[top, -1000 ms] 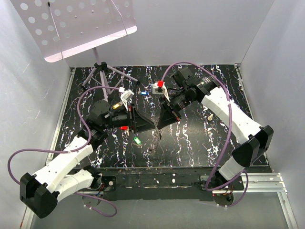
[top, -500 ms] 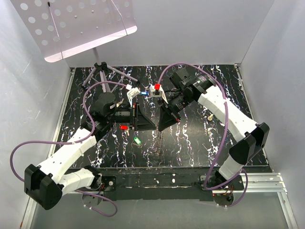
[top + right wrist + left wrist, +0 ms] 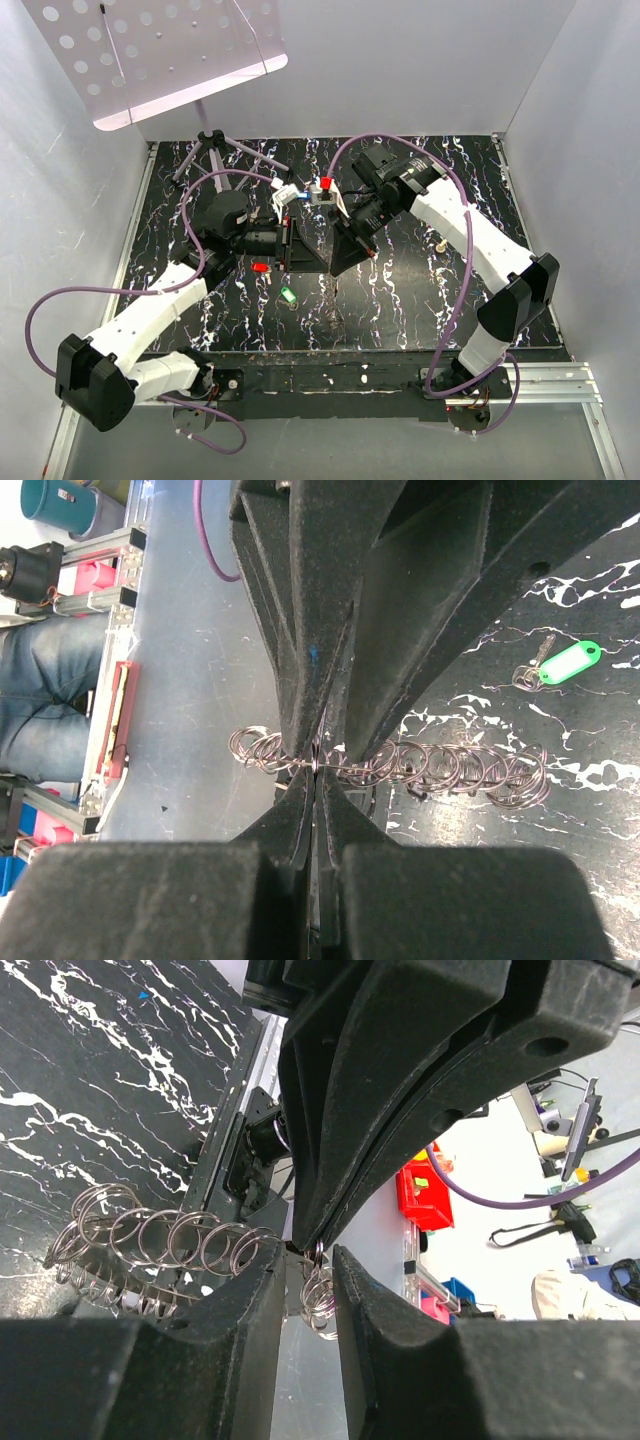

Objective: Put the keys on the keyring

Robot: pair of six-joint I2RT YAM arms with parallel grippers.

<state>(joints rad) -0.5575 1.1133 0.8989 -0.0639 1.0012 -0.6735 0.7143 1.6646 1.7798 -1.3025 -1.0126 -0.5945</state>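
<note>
The keyring point(image 3: 460, 770) is a chain of small silvery wire rings, hanging from where my two grippers meet. It also shows in the left wrist view point(image 3: 150, 1245). My right gripper point(image 3: 316, 770) is shut on its wire. My left gripper point(image 3: 310, 1270) faces it with a narrow gap between its jaws, and a small cluster of rings hangs in that gap. Both grippers meet tip to tip at mid-table, the left gripper point(image 3: 322, 262) beside the right gripper point(image 3: 337, 262). A green key point(image 3: 288, 294) lies on the table and also shows in the right wrist view point(image 3: 565, 665). A red key point(image 3: 261, 267) and a blue key point(image 3: 301, 195) lie apart.
A small brass knob point(image 3: 440, 243) stands on the black marbled table point(image 3: 400, 300) at the right. A music stand's tripod point(image 3: 215, 145) and its perforated sheet point(image 3: 150, 55) are at the back left. White walls close in the table.
My left arm has swung its wrist toward the back, and my right wrist has shifted slightly left. The fingertips stay met at the same spot on the keyring.
</note>
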